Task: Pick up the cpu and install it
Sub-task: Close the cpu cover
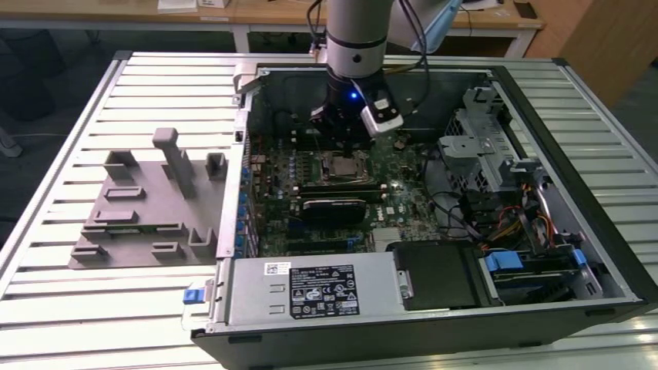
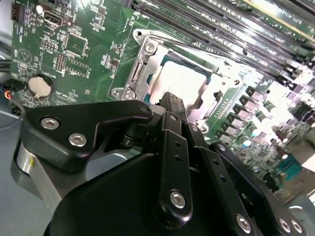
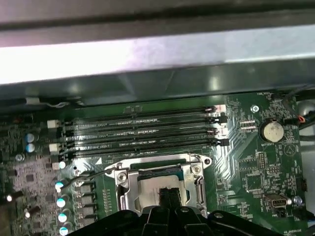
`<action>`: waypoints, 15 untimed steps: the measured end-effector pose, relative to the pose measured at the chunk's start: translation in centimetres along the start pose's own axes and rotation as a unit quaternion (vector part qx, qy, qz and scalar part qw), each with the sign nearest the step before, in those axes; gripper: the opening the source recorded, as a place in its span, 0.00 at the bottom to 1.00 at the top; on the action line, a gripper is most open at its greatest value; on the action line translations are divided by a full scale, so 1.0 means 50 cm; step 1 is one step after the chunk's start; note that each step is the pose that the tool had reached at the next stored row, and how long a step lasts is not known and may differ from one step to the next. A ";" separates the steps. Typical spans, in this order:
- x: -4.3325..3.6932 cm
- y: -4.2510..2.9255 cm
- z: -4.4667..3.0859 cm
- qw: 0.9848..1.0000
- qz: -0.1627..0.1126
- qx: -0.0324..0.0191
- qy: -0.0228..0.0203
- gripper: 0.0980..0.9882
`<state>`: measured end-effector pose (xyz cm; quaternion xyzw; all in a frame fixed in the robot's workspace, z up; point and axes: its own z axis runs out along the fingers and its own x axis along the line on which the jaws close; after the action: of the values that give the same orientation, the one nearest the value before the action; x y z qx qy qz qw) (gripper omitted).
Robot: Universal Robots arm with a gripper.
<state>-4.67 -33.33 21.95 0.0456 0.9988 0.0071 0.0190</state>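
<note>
- A pale table with long slats.
- A brown wooden desk stands behind it.
- Dark floor shows at the exterior view's left.

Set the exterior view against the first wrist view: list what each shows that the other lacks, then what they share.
The exterior view adds the grey plastic plate with upright blocks, the slatted table under it, the power supply and the arm. The first wrist view adds the round coin battery. Both share the motherboard, the socket frame and the pincer, which sits over the cpu in that socket.
</note>
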 end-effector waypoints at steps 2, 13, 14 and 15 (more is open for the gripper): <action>0.000 -0.003 0.002 1.000 -0.005 0.000 0.000 0.01; 0.046 -0.020 0.016 1.000 -0.015 0.000 0.000 0.01; 0.049 -0.020 0.018 1.000 -0.016 -0.001 0.000 0.01; 0.052 -0.021 0.019 1.000 -0.016 -0.001 0.000 0.01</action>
<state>-7.30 -34.13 20.86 0.0291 0.9994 0.0074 0.0187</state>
